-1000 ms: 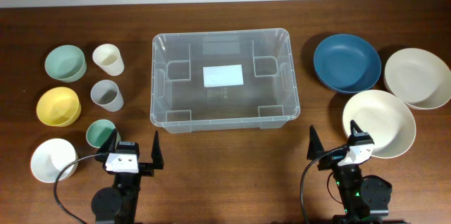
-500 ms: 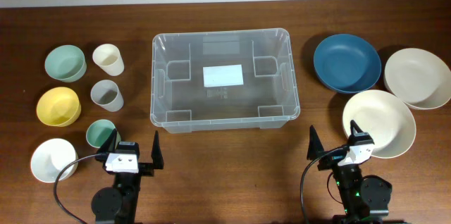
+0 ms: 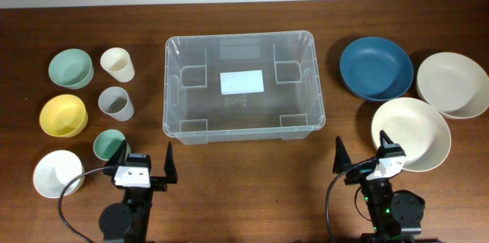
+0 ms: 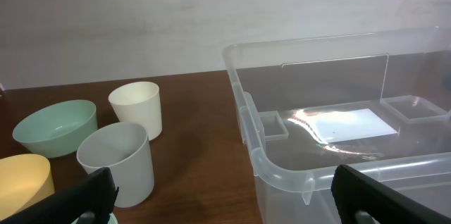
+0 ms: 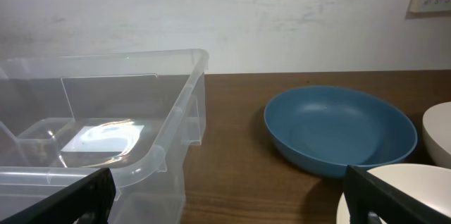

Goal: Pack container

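Between the dishes, clear ribbed container (image 3: 241, 86) with white base label

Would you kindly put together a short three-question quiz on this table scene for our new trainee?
1. True or false: no dish lies inside the container.
2. Which cup stands farthest from the robot? A) the cream cup B) the grey cup C) the teal cup
3. Fill in: the left gripper and the right gripper both have their jaws ____.

Key: 1 true; 2 A; 3 open.
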You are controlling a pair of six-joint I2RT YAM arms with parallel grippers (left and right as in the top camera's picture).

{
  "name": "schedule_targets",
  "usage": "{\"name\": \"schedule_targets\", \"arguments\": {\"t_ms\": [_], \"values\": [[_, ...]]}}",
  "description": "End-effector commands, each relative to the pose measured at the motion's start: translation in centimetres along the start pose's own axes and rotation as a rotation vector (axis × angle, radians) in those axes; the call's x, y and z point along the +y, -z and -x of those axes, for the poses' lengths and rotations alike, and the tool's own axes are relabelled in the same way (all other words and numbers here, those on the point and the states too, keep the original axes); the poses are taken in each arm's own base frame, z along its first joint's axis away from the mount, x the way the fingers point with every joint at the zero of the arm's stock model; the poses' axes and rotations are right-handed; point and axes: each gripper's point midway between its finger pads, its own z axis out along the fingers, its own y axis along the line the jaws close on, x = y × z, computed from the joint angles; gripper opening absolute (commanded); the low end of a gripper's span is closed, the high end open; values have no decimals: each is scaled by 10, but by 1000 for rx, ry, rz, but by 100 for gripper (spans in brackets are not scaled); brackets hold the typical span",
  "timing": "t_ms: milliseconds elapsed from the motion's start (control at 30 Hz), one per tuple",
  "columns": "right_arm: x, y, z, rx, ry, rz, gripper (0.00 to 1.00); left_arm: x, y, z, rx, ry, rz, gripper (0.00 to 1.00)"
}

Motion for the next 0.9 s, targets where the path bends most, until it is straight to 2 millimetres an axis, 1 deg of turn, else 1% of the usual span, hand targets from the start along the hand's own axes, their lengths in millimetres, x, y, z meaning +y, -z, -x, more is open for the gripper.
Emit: {"name": "schedule_targets", "arguments": {"t_ms": [0,600,733,867], "values": [[0,0,-2,1,5,-2,99,2,0,-1,0,7,10,99],[0,0,-2,1,5,-2,99,2,0,-1,0,7,10,99],[6,0,-2,3,3,29,99,2,0,-1,0,7,10,99],[4,0,1,-8,6,20,99,2,0,-1,0,7,10,99]]}}
